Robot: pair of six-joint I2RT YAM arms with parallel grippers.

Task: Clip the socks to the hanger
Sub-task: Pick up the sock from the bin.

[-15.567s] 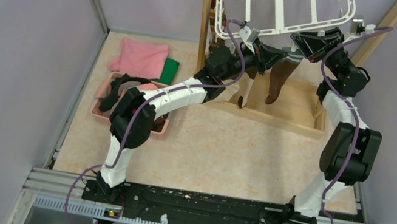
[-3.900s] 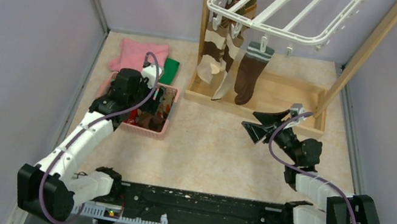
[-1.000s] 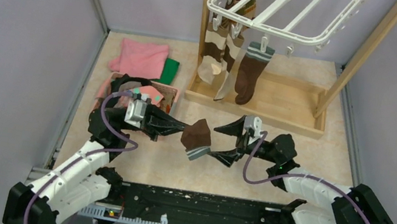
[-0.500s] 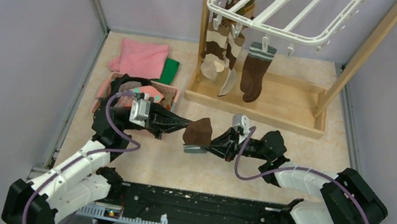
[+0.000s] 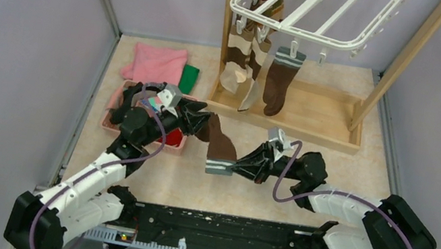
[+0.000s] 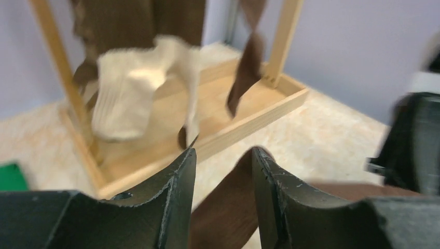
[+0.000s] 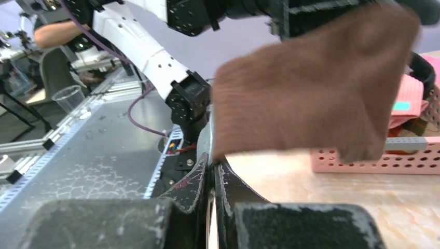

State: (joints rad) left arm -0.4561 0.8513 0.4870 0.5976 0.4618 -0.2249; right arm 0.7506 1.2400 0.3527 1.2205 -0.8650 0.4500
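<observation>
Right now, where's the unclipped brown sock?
Top view, mid-table, right of the pink basket: the dark brown sock has its plain end in the open left end effector and its cuff pinched in the right end effector.

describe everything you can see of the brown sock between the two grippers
The brown sock is soft knit fabric, plain dark brown with a grey striped cuff. It hangs in the air, stretched diagonally. The right gripper is shut on the cuff end; the toe end lies between the parted fingers of the left gripper.
</observation>
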